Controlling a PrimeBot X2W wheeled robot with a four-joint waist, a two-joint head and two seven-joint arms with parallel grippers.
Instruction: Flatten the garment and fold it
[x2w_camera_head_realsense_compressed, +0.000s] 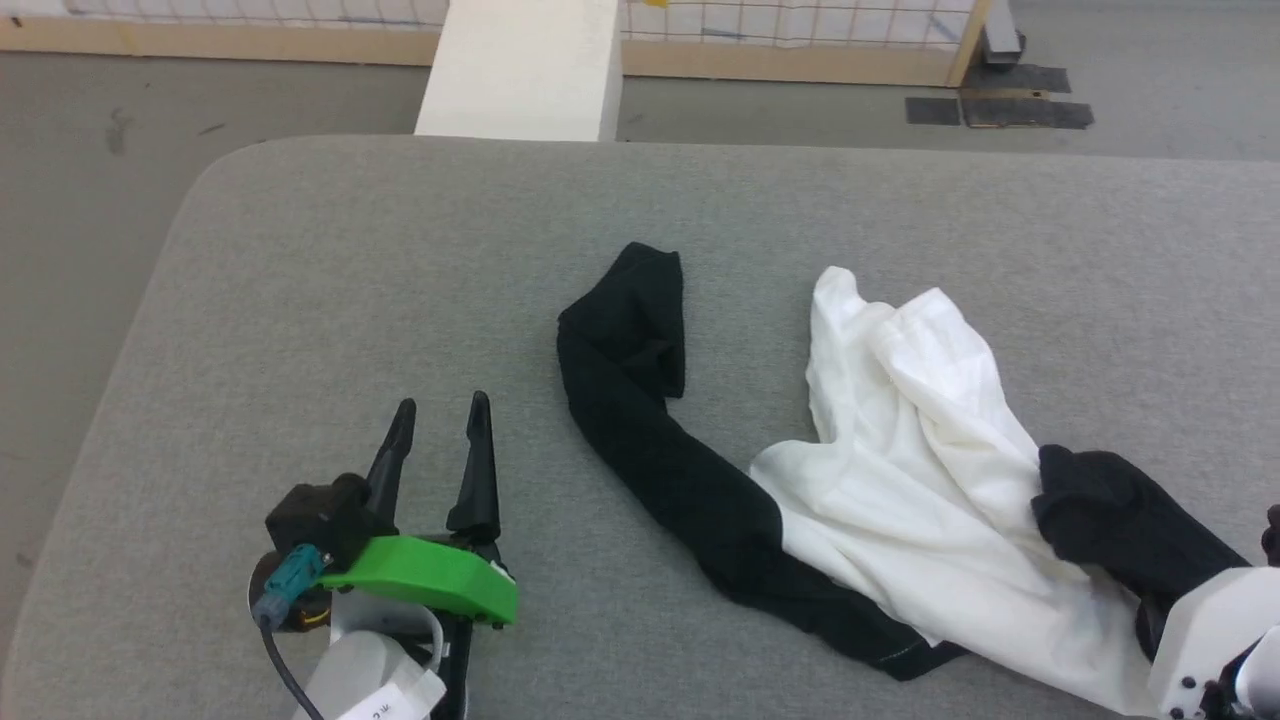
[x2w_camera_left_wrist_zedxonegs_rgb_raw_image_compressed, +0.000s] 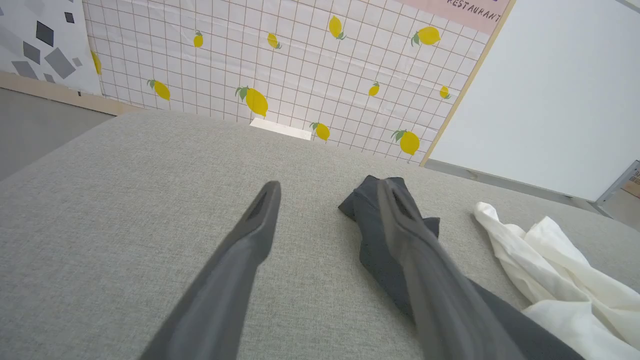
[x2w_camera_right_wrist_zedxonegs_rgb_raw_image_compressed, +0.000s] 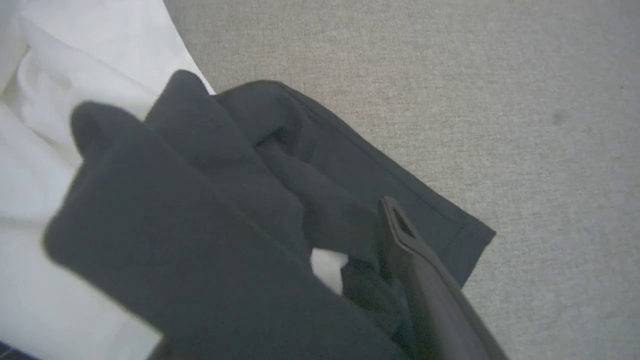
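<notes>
Garment (x2w_camera_head_realsense_compressed: 900, 480) lies crumpled on counter (x2w_camera_head_realsense_compressed: 350, 300); left end effector (x2w_camera_head_realsense_compressed: 440, 410) open, empty; right end effector (x2w_camera_right_wrist_zedxonegs_rgb_raw_image_compressed: 330, 210) buried under sleeve (x2w_camera_right_wrist_zedxonegs_rgb_raw_image_compressed: 200, 210), open. Spread sleeves outward, staying low.

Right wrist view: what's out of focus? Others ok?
Right wrist view: near black fold of the garment is blurred, table weave sharper. Left wrist view: left gripper soft near the lens, lemon wall crisp. Head view: even light, no glare.
</notes>
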